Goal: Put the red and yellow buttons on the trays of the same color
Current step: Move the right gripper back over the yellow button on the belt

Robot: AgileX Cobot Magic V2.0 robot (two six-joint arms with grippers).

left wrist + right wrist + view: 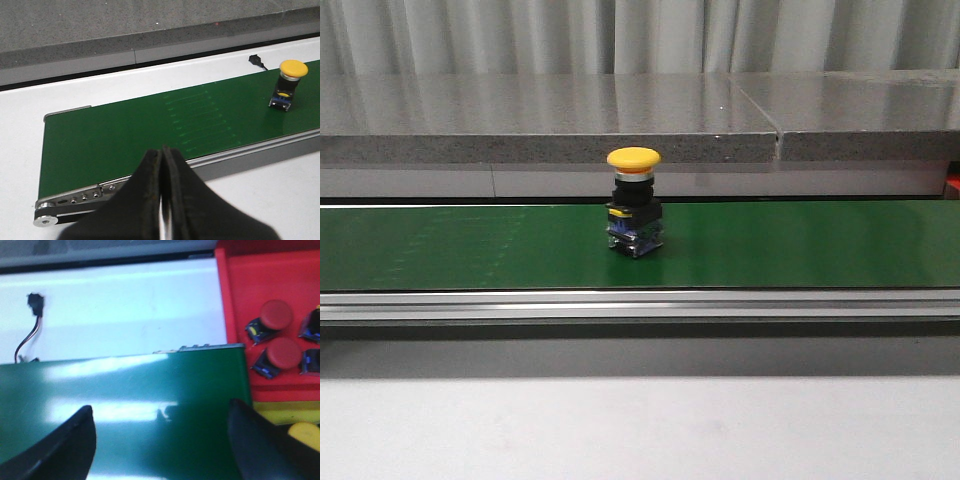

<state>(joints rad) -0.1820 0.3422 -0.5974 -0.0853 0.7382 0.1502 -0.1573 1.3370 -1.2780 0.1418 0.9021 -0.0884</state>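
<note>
A yellow button is being carried upright on the green conveyor belt, near the middle of the belt's visible length in the front view. It is being touched by neither hand. In the left wrist view the same button is being shown well apart from the left hand, toward the far end of the belt from it.

The fingers of the left hand are being held pressed together, with nothing between them. The fingers of the right hand are being held spread wide over the belt, and nothing is being gripped between them.

In the right wrist view a red tray is being shown just beyond the belt's end. Two red buttons are being held in it, standing one behind the other, and parts of further items are being cut off at the picture's edge; their colour cannot be told. A yellow strip, judged to be the rim of a yellow tray, is being shown beside the red tray, and a yellow rounded object is being partly hidden behind a right finger; whether it is a sorted button cannot be told.

The task is judged to be partly complete: at least two red buttons are being stored correctly, while the yellow button on the belt is not yet sorted. A pick-up and transfer to the yellow tray are being left to do.
</note>
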